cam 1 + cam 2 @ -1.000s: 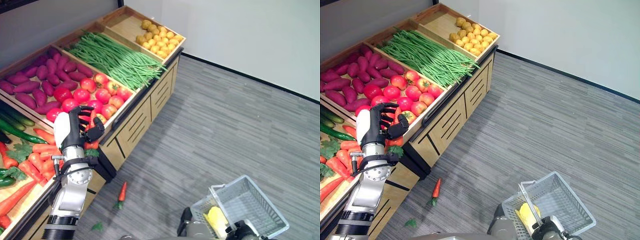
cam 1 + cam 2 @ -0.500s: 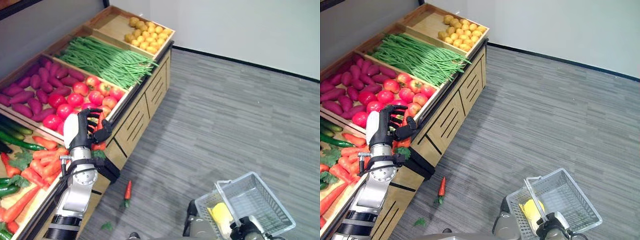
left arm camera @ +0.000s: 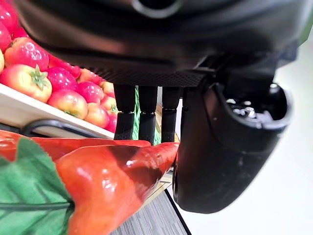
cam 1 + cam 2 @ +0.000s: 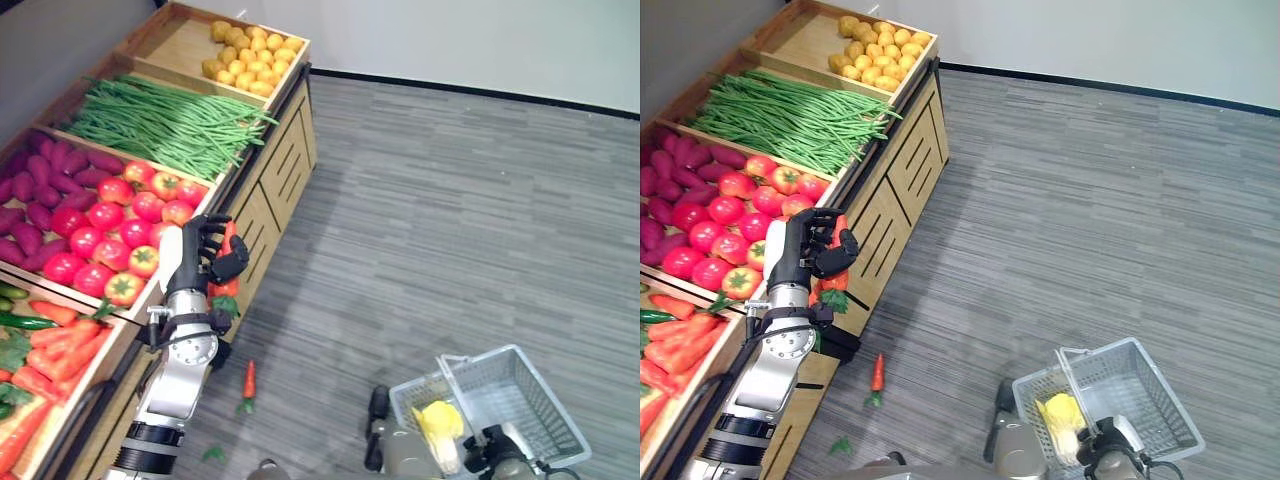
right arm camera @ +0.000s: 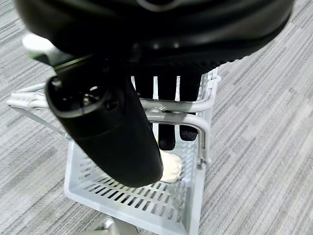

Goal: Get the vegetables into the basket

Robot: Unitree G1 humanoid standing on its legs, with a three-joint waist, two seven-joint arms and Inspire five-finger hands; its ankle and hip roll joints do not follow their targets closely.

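Observation:
My left hand (image 4: 200, 252) is shut on two red-orange carrots (image 3: 112, 181) with green leaves, held just past the front edge of the produce stand beside the tomatoes (image 4: 110, 215). The fingers (image 3: 146, 117) curl over the carrots and the thumb presses their side. At the lower right my right hand (image 4: 500, 452) is shut on the handle (image 5: 171, 108) of a light grey plastic basket (image 4: 545, 395). A yellow vegetable (image 4: 437, 425) lies inside the basket. Another carrot (image 4: 248, 380) lies on the floor below the stand.
The wooden stand (image 4: 270, 170) runs along the left with bins of yellow round produce (image 4: 245, 50), green beans (image 4: 160, 120), purple sweet potatoes (image 4: 40, 175) and carrots (image 4: 50, 350). A loose leaf (image 4: 212, 453) lies on the grey floor (image 4: 450, 200).
The whole view has swung, so the stand sits further left. My left hand, still holding the carrots, has come away from the carrot bin to the stand's front edge. The basket stays at lower right.

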